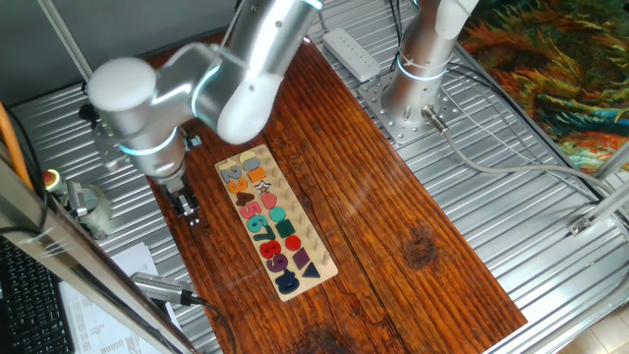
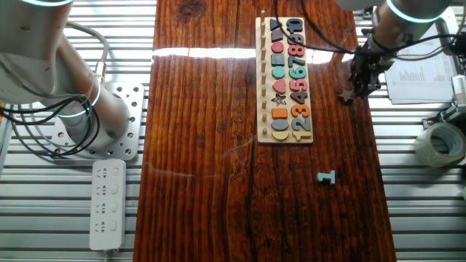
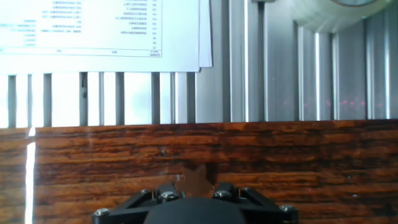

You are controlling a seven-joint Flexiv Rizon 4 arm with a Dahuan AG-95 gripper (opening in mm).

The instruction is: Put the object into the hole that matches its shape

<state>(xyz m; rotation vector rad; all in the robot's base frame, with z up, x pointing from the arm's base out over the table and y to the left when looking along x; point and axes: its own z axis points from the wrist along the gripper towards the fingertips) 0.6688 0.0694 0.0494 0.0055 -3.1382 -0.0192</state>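
Note:
The brown star piece (image 2: 344,95) lies on the dark wooden table to the right of the puzzle board (image 2: 285,137). In the hand view the star (image 3: 198,176) sits right between my finger mounts. My gripper (image 2: 356,90) is hovering over the star, and also shows in both fixed views (image 1: 189,211). The fingertips are not closed on the star. The star-shaped hole (image 2: 277,100) with its whitish bottom is in the board's left column, and also shows in both fixed views (image 1: 261,183).
A grey-blue bracket-shaped piece (image 2: 326,177) lies on the table below the board. The table's edge and metal slats are just beyond the gripper, with paper sheets (image 3: 106,28) and a tape roll (image 2: 442,143). A second arm's base (image 2: 87,116) and a power strip (image 2: 107,204) stand at the far side.

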